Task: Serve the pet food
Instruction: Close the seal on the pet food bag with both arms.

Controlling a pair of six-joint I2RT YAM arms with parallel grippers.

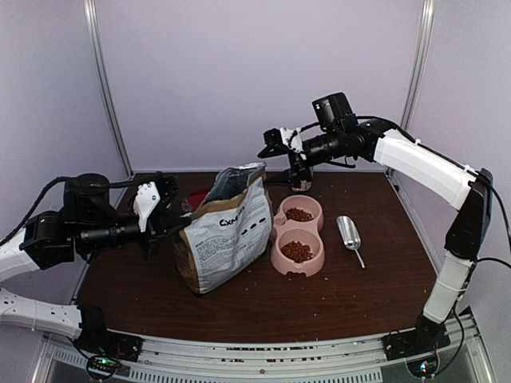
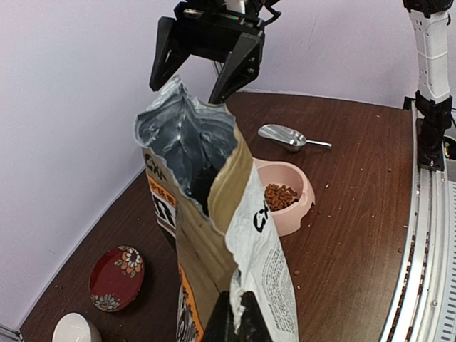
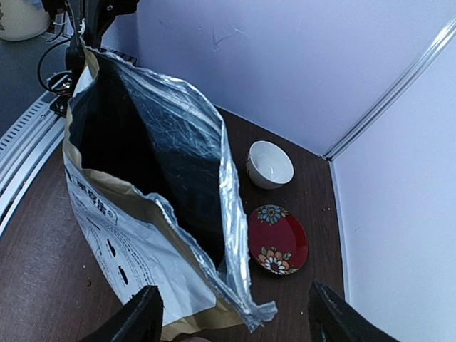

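At the centre of the top view, the tall tan paper bag with foil lining stands upright with its mouth gaping. The left gripper is pressed together on its left edge, and the right gripper hangs spread and empty just above the rim. Right of the bag, brown kibble pellets sit in both wells of the pink plastic double bowl, with the metal scoop lying further right. Serving looks largely done, so the next move probably calls for the right gripper to grasp the bag's rim.
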